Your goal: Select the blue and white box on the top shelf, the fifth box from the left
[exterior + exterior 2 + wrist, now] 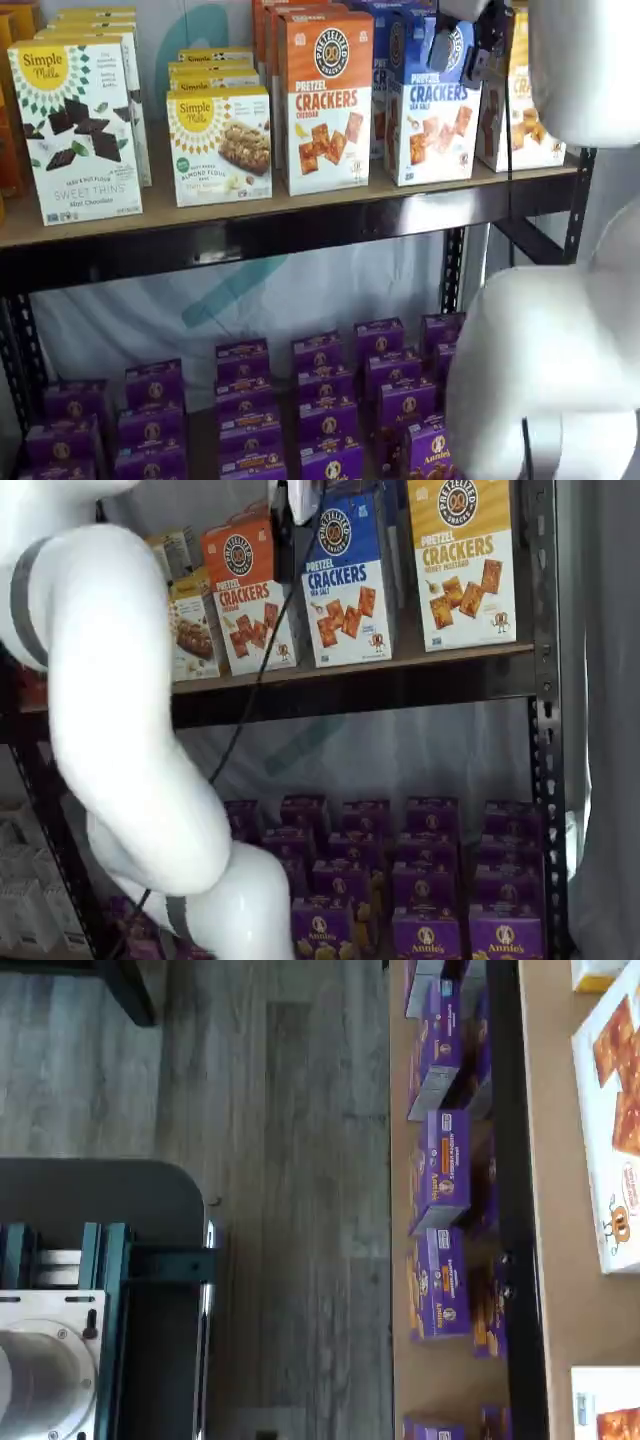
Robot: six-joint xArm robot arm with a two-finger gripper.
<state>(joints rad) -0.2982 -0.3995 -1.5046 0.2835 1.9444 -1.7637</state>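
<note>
Task looks early: blue and white box [349, 580] stands upright on the top shelf [300, 225], untouched, nothing lifted yet. Sits betw. orange-topped Cheddar box [325, 100] and yellow-topped cracker box [463, 560], all close-packed, so neighbours crowd any grab. Claw [462, 45] hangs at upper edge in front of the target's blue top; fingers unclear, can't tell if spread or closed, no box seen in it. Arm [110, 700] bulks large in both shelf views. Left: close in, grip, pull out. Small purple boxes [320, 400] below, clear of the work.
</note>
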